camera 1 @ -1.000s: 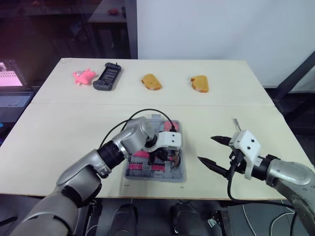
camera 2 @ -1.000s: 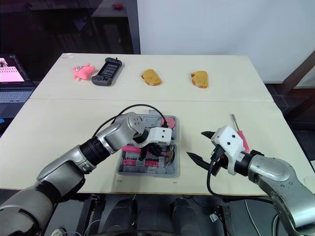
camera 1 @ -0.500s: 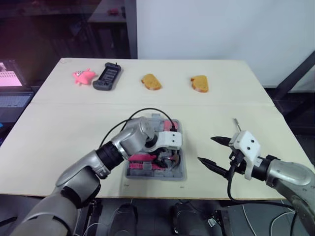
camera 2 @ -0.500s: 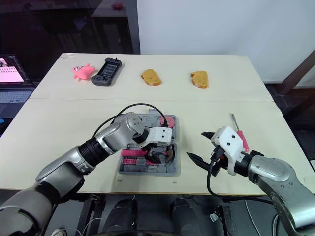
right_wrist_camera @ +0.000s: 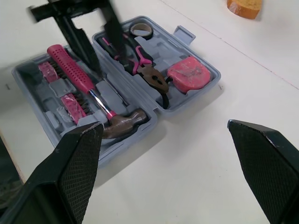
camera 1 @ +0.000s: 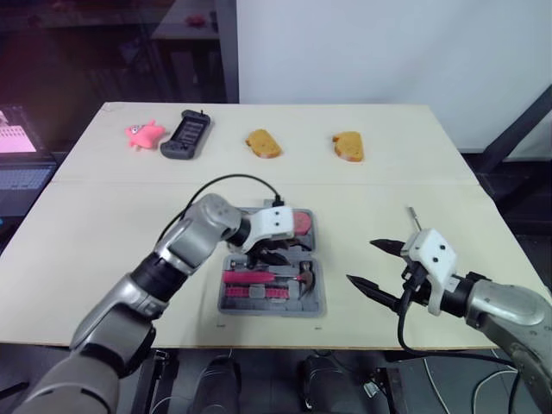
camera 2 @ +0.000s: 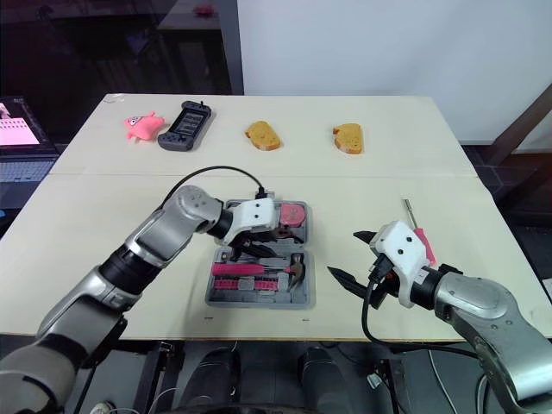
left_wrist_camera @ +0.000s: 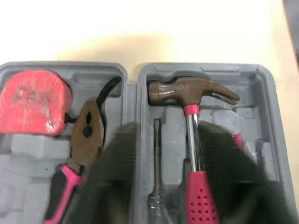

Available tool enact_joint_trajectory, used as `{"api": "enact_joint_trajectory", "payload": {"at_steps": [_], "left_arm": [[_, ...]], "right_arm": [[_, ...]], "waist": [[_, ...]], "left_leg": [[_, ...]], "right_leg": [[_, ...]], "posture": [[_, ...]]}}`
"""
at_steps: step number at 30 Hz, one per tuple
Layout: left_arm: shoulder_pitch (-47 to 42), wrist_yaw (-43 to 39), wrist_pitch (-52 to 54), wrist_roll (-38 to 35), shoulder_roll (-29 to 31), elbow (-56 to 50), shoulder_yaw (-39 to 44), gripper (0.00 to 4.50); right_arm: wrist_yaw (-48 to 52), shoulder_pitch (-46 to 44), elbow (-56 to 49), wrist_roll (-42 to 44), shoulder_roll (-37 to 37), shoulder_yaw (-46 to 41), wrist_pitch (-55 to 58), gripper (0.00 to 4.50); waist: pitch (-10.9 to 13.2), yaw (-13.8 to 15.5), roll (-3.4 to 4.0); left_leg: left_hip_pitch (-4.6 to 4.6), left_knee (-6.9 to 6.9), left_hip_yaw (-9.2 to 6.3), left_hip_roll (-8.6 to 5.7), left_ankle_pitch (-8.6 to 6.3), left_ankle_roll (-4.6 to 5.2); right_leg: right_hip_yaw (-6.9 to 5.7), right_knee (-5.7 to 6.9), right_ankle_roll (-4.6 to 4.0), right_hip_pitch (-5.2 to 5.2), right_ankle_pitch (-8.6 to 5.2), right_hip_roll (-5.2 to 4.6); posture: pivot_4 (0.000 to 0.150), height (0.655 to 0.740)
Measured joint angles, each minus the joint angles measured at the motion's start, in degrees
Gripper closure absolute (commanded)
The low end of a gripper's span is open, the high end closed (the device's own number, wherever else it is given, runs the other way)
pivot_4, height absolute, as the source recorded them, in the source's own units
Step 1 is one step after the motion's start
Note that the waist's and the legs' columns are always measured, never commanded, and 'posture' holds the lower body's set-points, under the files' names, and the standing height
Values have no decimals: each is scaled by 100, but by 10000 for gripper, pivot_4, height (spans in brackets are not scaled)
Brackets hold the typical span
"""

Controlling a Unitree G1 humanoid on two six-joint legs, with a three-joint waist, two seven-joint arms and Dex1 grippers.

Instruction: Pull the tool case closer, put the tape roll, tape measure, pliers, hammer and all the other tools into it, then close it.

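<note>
Left gripper (camera 1: 274,256) has lifted off the hammer (camera 1: 269,278), fingers apart. Next: right gripper (camera 1: 362,261), wide open, should fetch the screwdriver (camera 2: 417,231) right of the case (camera 1: 321,302).

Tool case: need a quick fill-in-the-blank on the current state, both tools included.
1. The tape measure shares its half of the open tool case with the tape roll and the ___.
2. The left tool hangs directly above the ___.
3. On the table, beyond the right tool, lies a ___ not yet packed.
4. The right tool's fingers are ___.

Missing words: pliers; tool case; screwdriver; open.
</note>
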Motion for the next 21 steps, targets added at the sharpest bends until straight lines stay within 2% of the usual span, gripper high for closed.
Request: {"api": "enact_joint_trajectory", "payload": {"at_steps": [1,6,21], "left_arm": [[107,34,-87,-69,12,0,69,44560],[528,122,-529,-318,51,-131,434,44560],[1050,281,-887,-91,186,14,260,44560]], "right_arm": [[-2,17,-5,1,2,2,1,0],[-9,60,-29,7,7,3,8,0],[-20,72,-50,57,7,2,20,0]], "waist": [[0,10,0],[0,13,-1],[0,7,0]], "left_leg": [[-1,1,0,0,0,0],[-2,5,1,0,0,0],[0,3,1,-1,0,0]], "right_leg": [[0,0,0,0,0,0],[3,-1,0,3,0,0],[3,-1,0,3,0,1]], "posture": [[1500,7400],[1500,7400],[1500,7400]]}}
